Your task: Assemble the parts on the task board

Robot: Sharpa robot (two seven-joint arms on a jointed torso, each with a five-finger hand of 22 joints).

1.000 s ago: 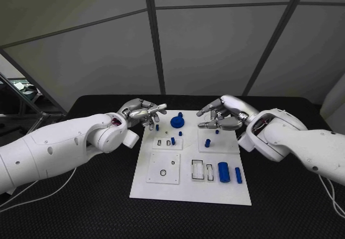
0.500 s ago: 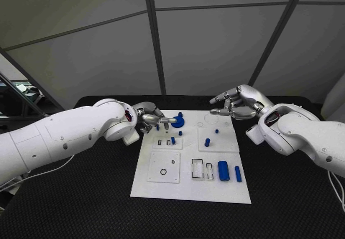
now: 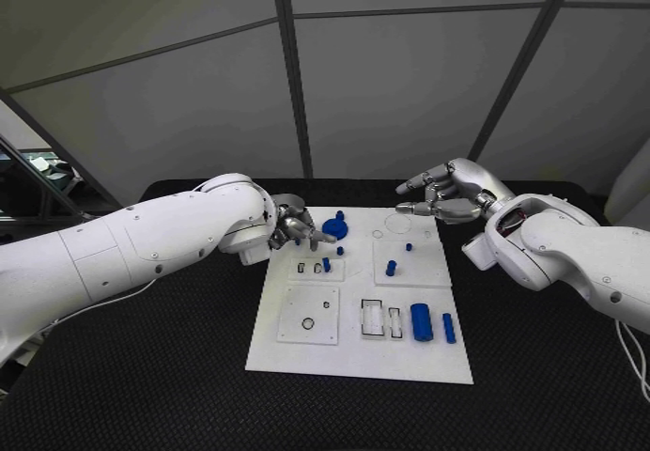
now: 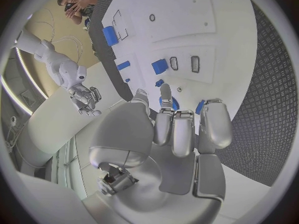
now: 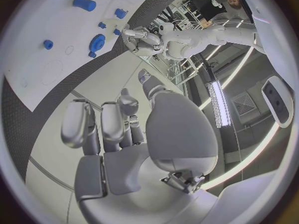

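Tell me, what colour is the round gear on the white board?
Blue. The gear shows best in the head view.

From my end the task board [image 3: 355, 357] looks like smooth matt white plastic, and the blue parts [image 3: 422, 323] on it seem like matt plastic too. The table [image 3: 542, 376] has a rough, black, textured mat. Both hands, left [image 3: 296, 228] and right [image 3: 444, 194], look like brushed silver metal, and the arm shells [image 3: 149, 244] are glossy white plastic.

Right hand [image 5: 134, 139] raised off the white task board [image 5: 44, 50], fingers loosely curled on nothing, blue gear [image 5: 97, 41] and small blue parts on board, left hand [image 5: 144, 39] beside gear.
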